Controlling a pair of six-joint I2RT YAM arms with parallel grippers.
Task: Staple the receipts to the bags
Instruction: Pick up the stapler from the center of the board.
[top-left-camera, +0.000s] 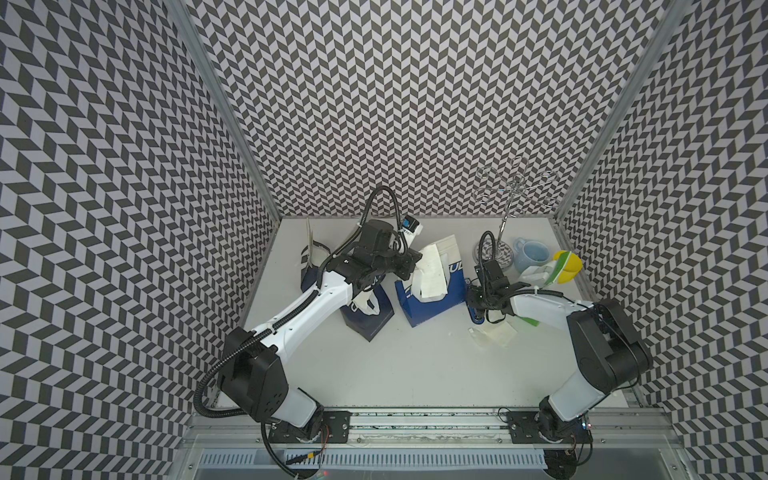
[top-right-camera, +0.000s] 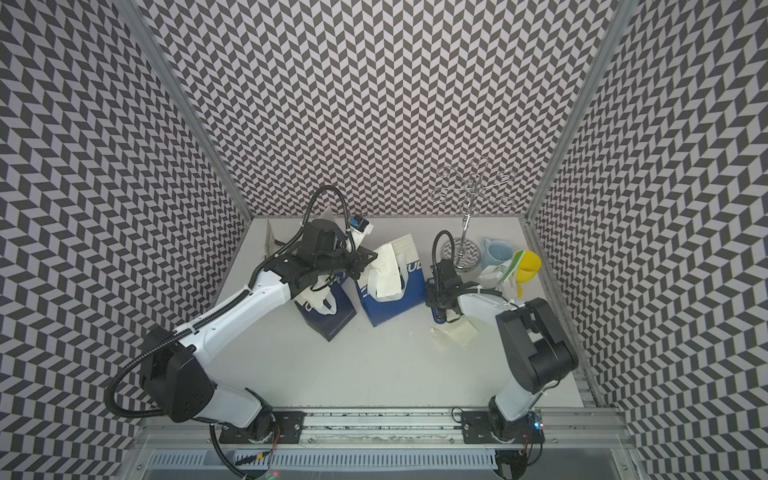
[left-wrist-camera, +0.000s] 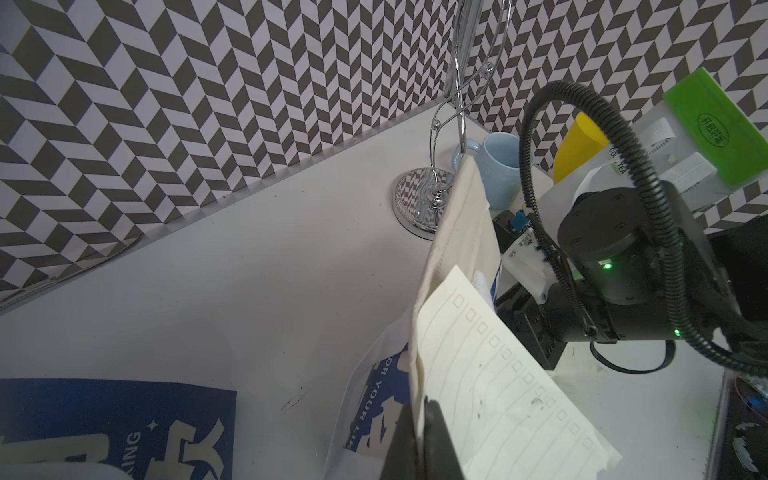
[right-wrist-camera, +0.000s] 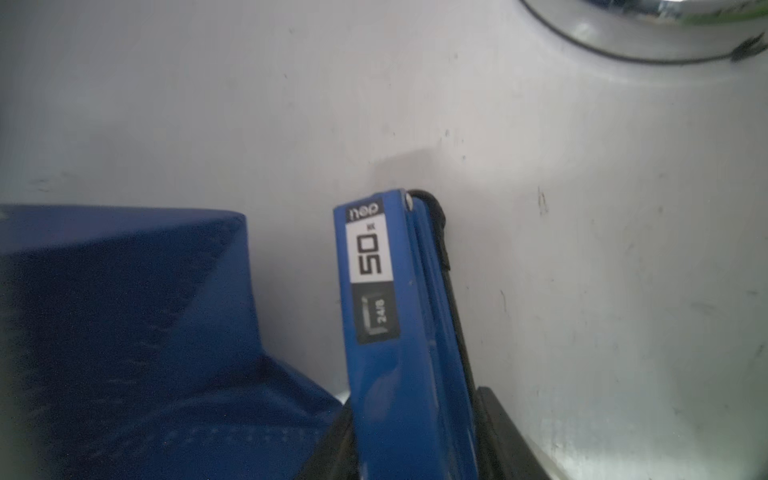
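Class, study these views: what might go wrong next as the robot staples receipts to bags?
1. The left gripper pinches the receipt near one edge only; the loose sheet may slip or fold.
2. The right gripper straddles the stapler close beside a blue bag; lifting it may knock that bag.

- The walls (top-left-camera: 415, 104) bore a dark grey and white chevron pattern.
- The table (top-left-camera: 415, 365) was plain pale grey.
- The middle bag (top-left-camera: 432, 311) and the left bag (top-left-camera: 374, 325) were dark blue with white lettering and white handles.
- The green bag (left-wrist-camera: 715, 133) was bright green and white.
- The lined receipt (left-wrist-camera: 498, 386) was pale cream, ruled with faint grey lines and a row of small squares.
- The stapler (right-wrist-camera: 399, 374) was bright blue, its label black and white.
- The mug (top-left-camera: 534, 253) was pale blue, the cup (top-left-camera: 571, 266) yellow.
- The mug stand (left-wrist-camera: 419, 199) was chrome, its base mirroring the chevrons.
- The arms (top-left-camera: 307, 305) were white with black joints.
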